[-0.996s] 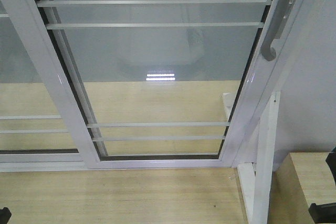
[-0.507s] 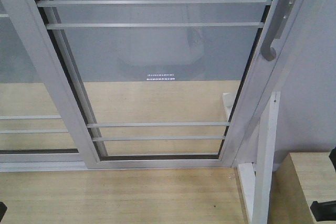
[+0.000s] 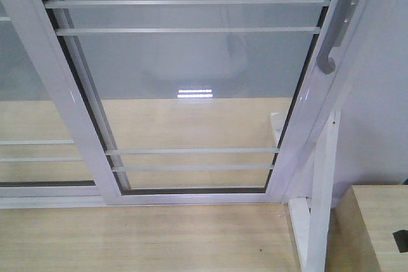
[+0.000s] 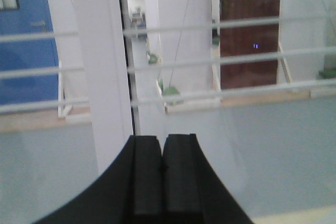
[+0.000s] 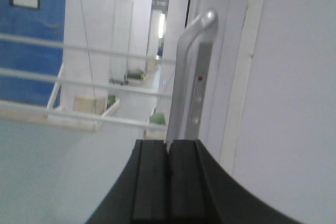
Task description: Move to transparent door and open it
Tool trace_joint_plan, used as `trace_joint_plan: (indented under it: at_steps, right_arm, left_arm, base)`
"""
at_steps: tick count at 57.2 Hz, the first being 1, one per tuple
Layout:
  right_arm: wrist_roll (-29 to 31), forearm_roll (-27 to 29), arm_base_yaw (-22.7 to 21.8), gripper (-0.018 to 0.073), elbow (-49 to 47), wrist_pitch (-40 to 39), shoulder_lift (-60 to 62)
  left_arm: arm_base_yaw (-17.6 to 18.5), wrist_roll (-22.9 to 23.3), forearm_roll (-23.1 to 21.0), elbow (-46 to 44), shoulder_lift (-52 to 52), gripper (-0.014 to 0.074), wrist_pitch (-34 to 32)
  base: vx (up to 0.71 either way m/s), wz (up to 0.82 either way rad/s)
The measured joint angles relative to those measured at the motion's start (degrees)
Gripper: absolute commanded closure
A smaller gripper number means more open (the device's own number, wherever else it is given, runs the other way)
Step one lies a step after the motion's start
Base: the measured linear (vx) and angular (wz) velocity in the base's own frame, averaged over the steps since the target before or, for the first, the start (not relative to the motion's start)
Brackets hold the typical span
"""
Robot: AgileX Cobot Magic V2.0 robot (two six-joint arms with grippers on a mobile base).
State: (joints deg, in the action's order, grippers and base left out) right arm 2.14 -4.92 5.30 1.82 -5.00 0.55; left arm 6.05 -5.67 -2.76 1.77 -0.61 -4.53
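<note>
The transparent door (image 3: 191, 68) fills the front view: glass in a glossy white frame crossed by thin white bars. Its curved grey pull handle (image 3: 331, 49) sits on the right stile. In the right wrist view the handle (image 5: 189, 77) rises straight ahead of my right gripper (image 5: 168, 142), which is shut and empty, its tips short of the handle. A white stile (image 4: 100, 66) stands ahead of my left gripper (image 4: 161, 139) in the left wrist view; this gripper is shut with nothing in it. Only a dark bit of the right arm (image 3: 400, 239) shows at the front view's lower right edge.
A second glass panel without a handle (image 3: 25, 106) overlaps on the left. A white wall (image 3: 382, 119) stands right of the door, with a white post (image 3: 322, 202) and a wooden box (image 3: 376, 227) below it. Wooden floor (image 3: 146, 240) lies in front of the door.
Dark arm parts at the front view's lower left and lower right corners have moved out of frame; only a small piece remains at the right edge. The door has not moved.
</note>
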Motion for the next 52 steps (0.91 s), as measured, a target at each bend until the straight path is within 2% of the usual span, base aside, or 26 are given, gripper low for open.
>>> trace_joint_plan:
  at_steps: [5, 8, 20, 26, 39, 52]
  right_arm:
    - [-0.13, 0.22, 0.0, 0.0561, 0.0, -5.67, 0.0]
    - [-0.25, 1.09, 0.0, 0.0561, -0.19, -5.97, 0.0]
    - [0.73, 3.48, 0.0, 0.0561, -8.18, 5.35, -4.11]
    - [2.04, 3.21, 0.0, 0.0561, -14.95, 8.17, -11.8]
    - [2.47, 2.83, 0.0, 0.0561, -29.12, 8.47, -33.06]
    - [2.52, 2.83, 0.0, 0.0561, -39.07, 2.0, -52.2]
  left_arm:
    - [0.0, 0.0, 0.0, 0.0, 0.0, 0.0599, -6.54]
    - [0.0, 0.0, -0.51, 0.0, 0.0, 0.0599, -8.96]
    - [0.0, 0.0, -4.23, -6.75, 4.42, 0.0599, -4.6]
    - [0.0, 0.0, -4.45, -11.87, 12.95, 0.0599, -4.27]
    - [0.0, 0.0, -4.45, -24.38, 37.07, 0.0599, -6.1]
    - [0.0, 0.0, -4.47, -36.92, 57.3, 0.0599, -12.33]
  base:
    - [0.0, 0.0]
    - [0.0, 0.0]
    - [0.0, 0.0]
    - [0.0, 0.0]
    - [0.0, 0.0]
    - [0.0, 0.0]
